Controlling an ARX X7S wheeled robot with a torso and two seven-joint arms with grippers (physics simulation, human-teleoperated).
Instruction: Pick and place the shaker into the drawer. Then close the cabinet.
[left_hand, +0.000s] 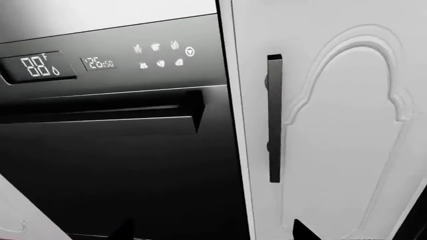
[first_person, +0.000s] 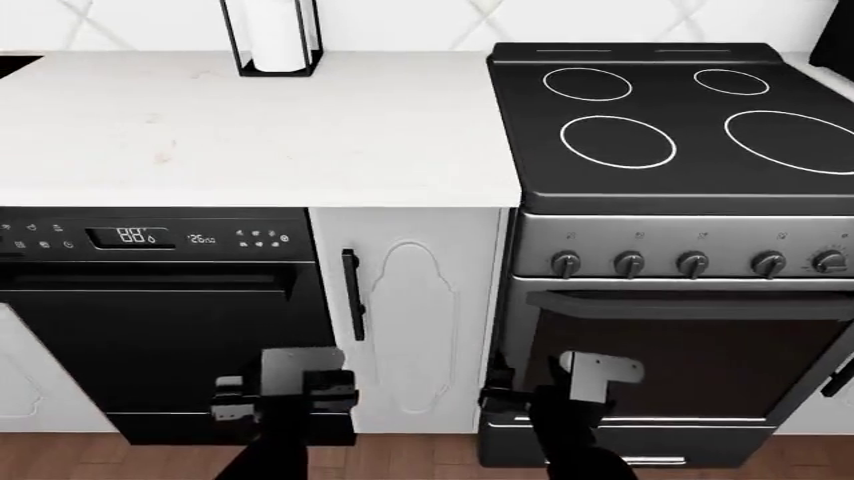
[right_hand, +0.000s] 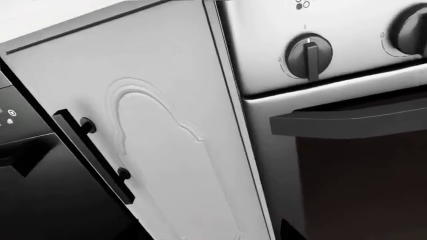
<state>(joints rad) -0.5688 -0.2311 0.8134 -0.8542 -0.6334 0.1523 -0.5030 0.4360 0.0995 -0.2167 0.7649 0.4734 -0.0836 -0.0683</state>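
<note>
The shaker and the drawer are not in any view. My left gripper hangs low in front of the black dishwasher. Its fingertips stand wide apart, so it is open and empty. My right gripper hangs low in front of the oven door. Two dark fingertips show at the edge of the right wrist view, set wide apart, so it looks open and empty. Between the two grippers is a narrow white cabinet door with a black bar handle, and it is shut.
A white countertop carries a paper towel holder at the back. A black cooktop lies to the right, above the oven knobs. The cabinet door also shows in the left wrist view and the right wrist view. Wood floor lies below.
</note>
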